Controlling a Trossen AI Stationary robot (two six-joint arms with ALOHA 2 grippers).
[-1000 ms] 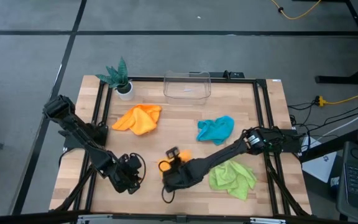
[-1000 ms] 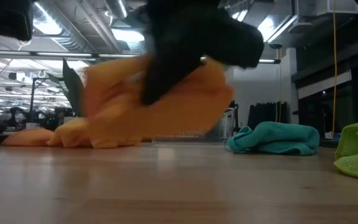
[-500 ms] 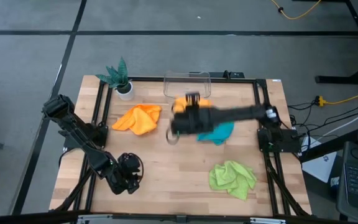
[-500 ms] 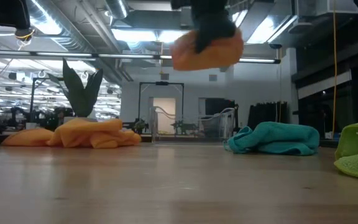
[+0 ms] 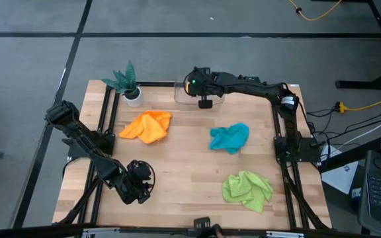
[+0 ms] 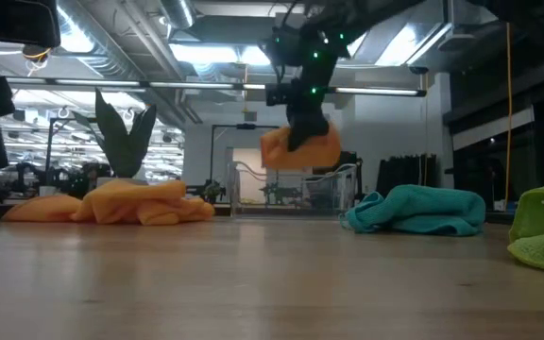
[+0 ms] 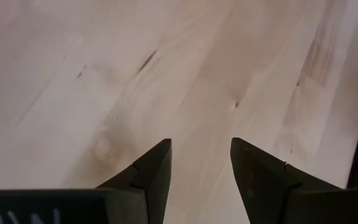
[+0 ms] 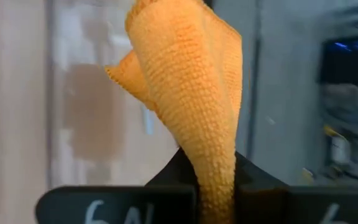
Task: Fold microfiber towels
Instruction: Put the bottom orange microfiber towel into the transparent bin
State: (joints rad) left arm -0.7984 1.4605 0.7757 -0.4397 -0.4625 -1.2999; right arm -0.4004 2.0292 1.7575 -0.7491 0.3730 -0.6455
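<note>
My right gripper (image 6: 300,132) hangs over the clear box (image 5: 199,91) at the table's far edge, shut on a bunched orange towel (image 6: 300,149). The gripper hides this towel in the high view. A second orange towel (image 5: 147,125) lies crumpled at the far left. A teal towel (image 5: 230,137) lies right of centre and a lime green towel (image 5: 247,188) at the near right. My left gripper (image 5: 137,188) stands open over bare wood (image 7: 166,74) at the near left, with nothing between its fingers. My right gripper pinches a folded part of the orange towel (image 8: 213,177) between its two fingers, several layers thick. The fingers slant down from above. The towel hangs bunched below them (image 6: 296,156), lifted clear of the table and above the clear box.
A green artificial plant in a white pot (image 5: 126,82) stands at the far left corner. Black frame rails (image 5: 280,132) run along the table's left and right sides. Bare wood lies at the table's middle and near centre.
My right gripper has swung from the table's near centre up and across to the far edge, rolling as it went and staying shut. The orange towel has gone with it, lifted clear of the table, and now hangs above the clear box.
</note>
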